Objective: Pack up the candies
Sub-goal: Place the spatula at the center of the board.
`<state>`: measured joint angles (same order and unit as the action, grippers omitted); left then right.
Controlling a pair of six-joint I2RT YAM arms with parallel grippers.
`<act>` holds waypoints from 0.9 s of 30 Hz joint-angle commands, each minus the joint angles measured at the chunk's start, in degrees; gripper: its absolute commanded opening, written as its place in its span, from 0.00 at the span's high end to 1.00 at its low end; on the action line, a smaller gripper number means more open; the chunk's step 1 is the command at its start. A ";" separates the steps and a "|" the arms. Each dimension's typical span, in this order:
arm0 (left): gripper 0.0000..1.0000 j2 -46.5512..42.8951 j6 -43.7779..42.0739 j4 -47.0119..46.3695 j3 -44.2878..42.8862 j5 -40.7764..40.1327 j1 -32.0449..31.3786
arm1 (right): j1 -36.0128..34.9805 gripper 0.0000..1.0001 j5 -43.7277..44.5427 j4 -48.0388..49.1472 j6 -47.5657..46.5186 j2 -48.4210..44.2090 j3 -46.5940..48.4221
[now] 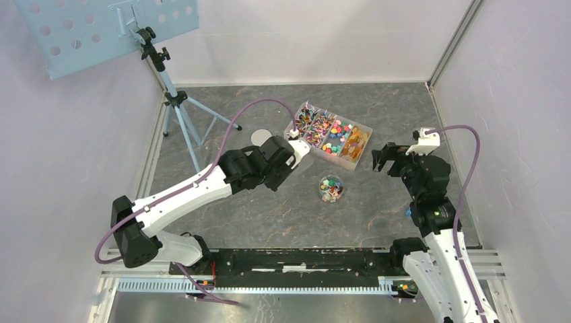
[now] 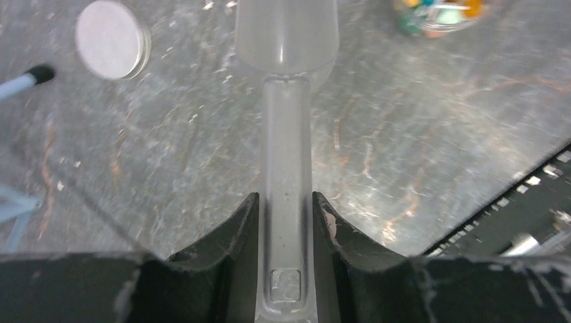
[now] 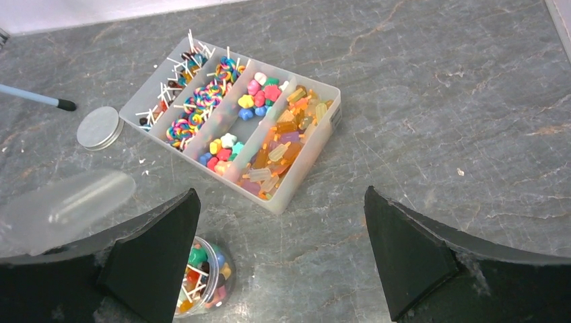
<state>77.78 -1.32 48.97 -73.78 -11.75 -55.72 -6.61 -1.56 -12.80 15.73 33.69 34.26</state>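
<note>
The surface (image 1: pixel 283 215) is a dark grey slab with pale marbling and rust-coloured veins. Plain white walls (image 1: pixel 303 40) close it in on the left, far and right sides, and a metal post (image 1: pixel 452 40) runs up the far right corner. A black base rail (image 1: pixel 303 259) along the near edge carries both arms. At the far left a tripod (image 1: pixel 176 101) stands on the surface, holding a pale blue perforated panel (image 1: pixel 101 27) tilted against the wall.

The candies (image 1: pixel 330 138) lie sorted in a clear four-compartment tray (image 3: pixel 306 168), set at an angle on the far middle of the surface. Dark, orange and blue candies on sticks fill the leftmost compartment, striped swirls on sticks the second, small coloured lumps the third, and amber and yellow pieces the rightmost. More of them sit in a small round clear jar (image 3: pixel 229 272), near of the tray and apart from it. A grey lid disc (image 1: pixel 259 137) lies flat, left of the tray.

The left fingers (image 2: pixel 232 235) are closed on the handle of a translucent plastic scoop (image 2: pixel 286 168), whose bowl is just near-left of the tray's left end. The right fingers (image 3: pixel 155 249) are spread wide and hold nothing, above the surface to the right of the tray.
</note>
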 commanded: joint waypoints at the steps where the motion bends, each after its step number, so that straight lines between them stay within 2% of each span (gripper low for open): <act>1: 0.98 -4.68 9.01 -10.91 6.68 -16.75 0.72 | 0.23 0.02 -0.13 -0.22 -0.60 0.41 0.88; 3: 0.98 -6.18 13.56 -12.61 9.59 -21.35 2.78 | 0.21 0.02 0.12 0.46 0.00 0.56 0.14; 11: 0.98 -8.90 25.66 -15.01 20.73 -21.72 16.35 | 0.25 0.02 0.77 -0.94 -1.81 1.31 0.84; 18: 0.98 -11.89 29.59 -22.27 30.20 -25.47 19.24 | 0.21 0.02 0.01 0.77 -2.31 0.07 0.09; 24: 0.98 -7.36 33.23 -22.26 31.00 -24.10 19.81 | 0.25 0.02 -1.26 0.46 -3.09 0.07 1.15; 27: 0.89 -4.97 35.37 -21.80 31.43 -24.11 19.83 | 0.21 0.02 -0.90 0.31 -3.29 0.03 1.38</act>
<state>70.39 27.31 29.95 -42.37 -34.22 -36.07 -6.61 -1.96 -14.35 13.56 34.11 34.26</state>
